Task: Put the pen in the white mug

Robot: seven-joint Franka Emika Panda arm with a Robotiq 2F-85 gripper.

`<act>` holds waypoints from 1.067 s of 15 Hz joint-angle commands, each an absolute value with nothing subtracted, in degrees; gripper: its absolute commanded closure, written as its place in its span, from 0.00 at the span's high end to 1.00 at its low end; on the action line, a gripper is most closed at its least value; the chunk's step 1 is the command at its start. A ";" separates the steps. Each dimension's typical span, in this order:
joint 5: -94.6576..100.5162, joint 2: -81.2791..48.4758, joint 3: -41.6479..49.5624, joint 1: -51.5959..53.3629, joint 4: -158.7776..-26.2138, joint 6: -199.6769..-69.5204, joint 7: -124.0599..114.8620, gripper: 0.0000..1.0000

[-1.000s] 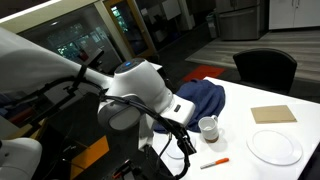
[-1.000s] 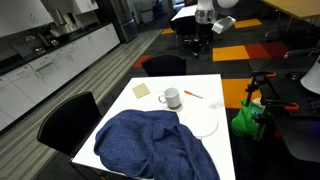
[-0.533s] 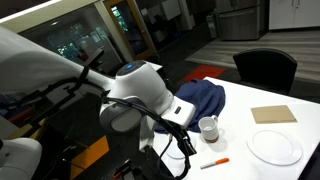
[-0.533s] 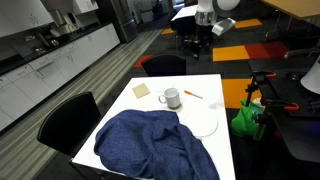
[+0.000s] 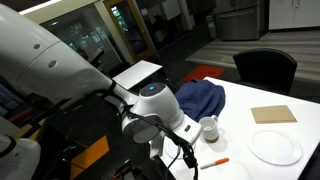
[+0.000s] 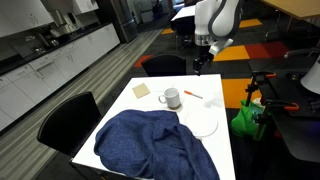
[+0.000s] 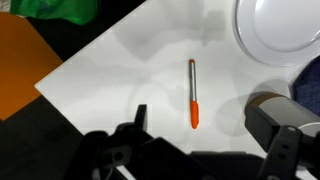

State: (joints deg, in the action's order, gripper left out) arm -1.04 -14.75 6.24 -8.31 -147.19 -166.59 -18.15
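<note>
Overall: pen (image 7: 193, 93) flat on the white table (image 7: 120, 70), outside the white mug (image 6: 171, 98); gripper (image 7: 201, 112) holds nothing.
Gripper: fingers (image 7: 137, 122) spread wide apart in the wrist view, nothing between them. In an exterior view it hangs in the air over the far part of the table, clear of the surface.
Pen: lies straight in the gap between the two fingers as the wrist view sees it. Orange-red half is toward the gripper, pale half points away. Nothing touches it.
Pen vs mug: in an exterior view the pen sits just right of the mug, with a small gap between them.
Mug: upright, opening up, darker inside. It stands just beside the far edge of the blue cloth (image 6: 150, 145); contact with the cloth cannot be told.
Plate (image 7: 275, 30): white, round, flat on the table near the pen, bare.
Blue cloth: crumpled, covers most of the near half of the table.
Tan square (image 6: 142, 89): flat at the far left corner, left of the mug.
Arm (image 6: 215, 18): white, comes in from beyond the table's far edge.
Off table: dark chair (image 6: 165, 65) at the far side, green object (image 6: 245, 118) to the right.
</note>
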 commanded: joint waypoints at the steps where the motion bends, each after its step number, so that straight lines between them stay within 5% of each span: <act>1: -4.76 -23.60 7.27 -5.66 -141.10 -167.32 -19.38 1.00; 13: -8.77 -42.17 8.14 -3.41 -125.38 -169.45 -18.18 1.00; 16: -8.80 -44.85 8.53 -3.58 -122.78 -169.35 -18.03 0.85</act>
